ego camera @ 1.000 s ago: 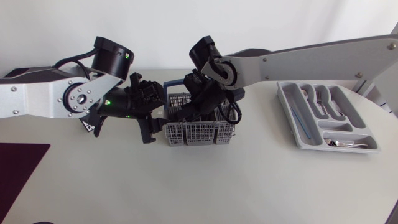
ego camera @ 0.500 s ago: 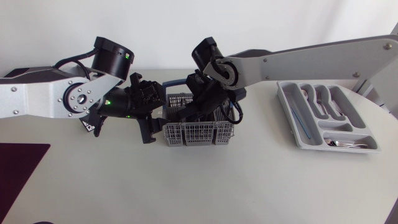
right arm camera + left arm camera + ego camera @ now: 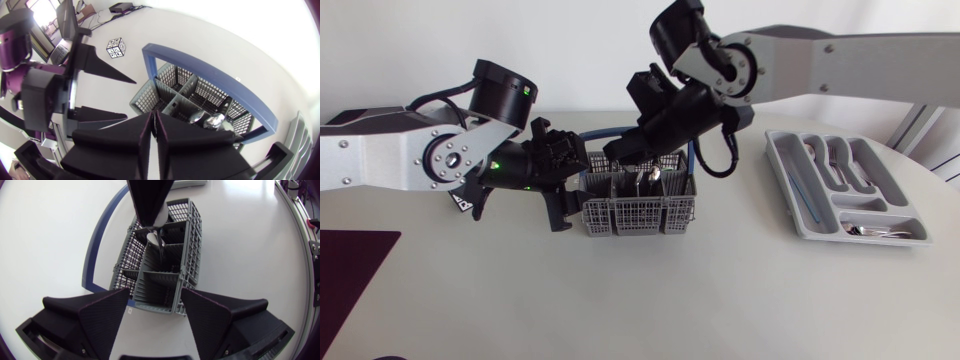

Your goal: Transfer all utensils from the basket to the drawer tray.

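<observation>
The left gripper (image 3: 155,300), fingers spread, flanks the basket's (image 3: 638,212) left end; the right gripper (image 3: 153,117) and blue handle (image 3: 215,79) crowd the space above it. Between basket and tray (image 3: 784,190) the table (image 3: 740,255) lies free.

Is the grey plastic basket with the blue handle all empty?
No, shiny metal spoons stand inside the grey plastic basket.
</observation>
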